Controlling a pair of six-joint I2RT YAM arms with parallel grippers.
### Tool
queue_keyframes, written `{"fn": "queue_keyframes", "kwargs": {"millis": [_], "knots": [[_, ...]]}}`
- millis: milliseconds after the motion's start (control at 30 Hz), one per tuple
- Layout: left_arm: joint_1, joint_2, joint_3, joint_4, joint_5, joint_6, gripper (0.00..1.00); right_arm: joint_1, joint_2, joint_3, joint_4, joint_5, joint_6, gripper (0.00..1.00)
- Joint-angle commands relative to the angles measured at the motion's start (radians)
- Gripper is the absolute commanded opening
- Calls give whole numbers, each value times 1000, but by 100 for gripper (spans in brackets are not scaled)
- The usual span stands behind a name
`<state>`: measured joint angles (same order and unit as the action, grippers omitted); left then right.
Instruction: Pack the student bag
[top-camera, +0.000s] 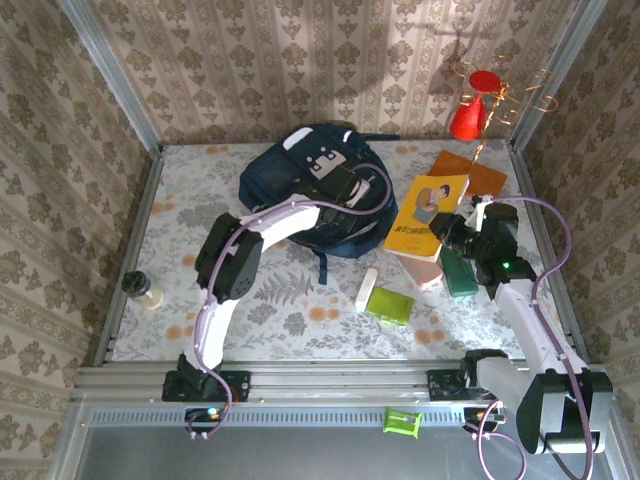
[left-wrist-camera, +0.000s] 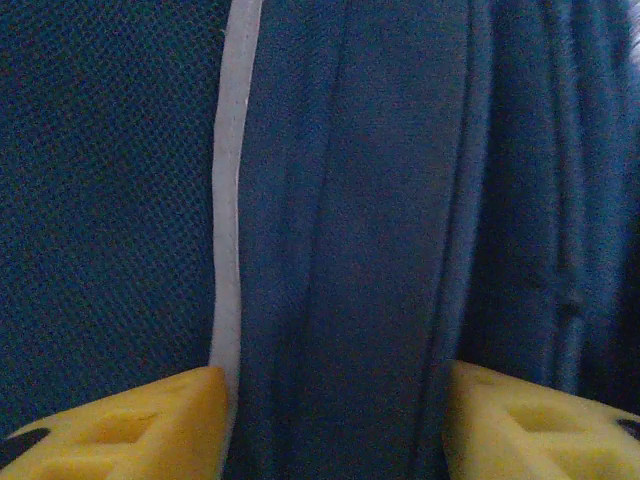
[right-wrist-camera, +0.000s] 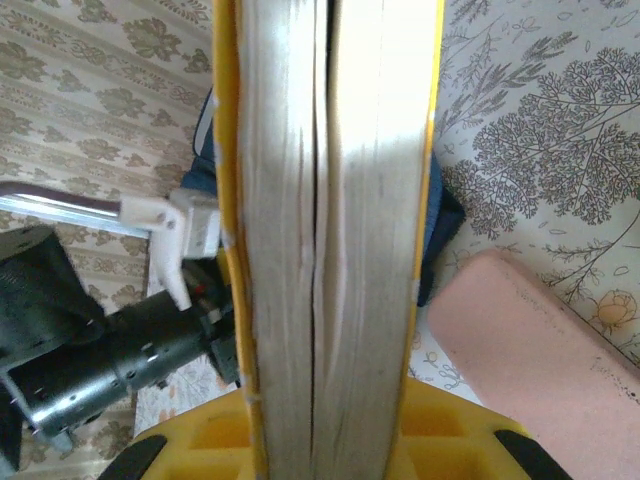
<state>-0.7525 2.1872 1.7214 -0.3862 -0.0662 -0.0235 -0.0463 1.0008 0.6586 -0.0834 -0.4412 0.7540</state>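
The student bag (top-camera: 272, 182) is seen at the far middle of the surface (top-camera: 180, 230), with its front turned up and its white-grey buckle patch (top-camera: 325, 160) showing. The left gripper (top-camera: 345, 186) is set down on the bag's right half. In the left wrist view its yellow fingers (left-wrist-camera: 130, 430) are held apart on either side of a ridge of navy fabric, next to a pale stripe (left-wrist-camera: 228, 200). Whether that ridge is pinched or only straddled cannot be told. The right gripper (top-camera: 455, 238) is pressed together on a yellow book (top-camera: 428, 212), which is held just right of the bag.

The bag is judged to be soft and limp: the cloth is expected to bunch, sag and slide over itself rather than lift as one piece, and its mouth is likely to fall shut unless it is held. Little weight is expected from it, so it may be dragged across the surface by a sideways pull. A hold is best taken on a stitched seam or the doubled edge of the opening, where the cloth is thicker and less likely to slip out. A thin single layer is better avoided. The book is stiff by comparison and could be slid in edge first once the mouth is lifted.
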Motion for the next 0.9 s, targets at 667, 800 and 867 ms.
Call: {"fn": "queue_keyframes", "kwargs": {"millis": [667, 800, 867], "knots": [[194, -420, -166, 61, 357, 57, 0, 101, 88, 9, 20, -287, -69, 0], [253, -463, -179, 88, 459, 9, 0, 203, 139, 20, 103, -304, -19, 0], [266, -471, -167, 83, 489, -5, 0, 239, 180, 25, 170, -292, 30, 0]]}}
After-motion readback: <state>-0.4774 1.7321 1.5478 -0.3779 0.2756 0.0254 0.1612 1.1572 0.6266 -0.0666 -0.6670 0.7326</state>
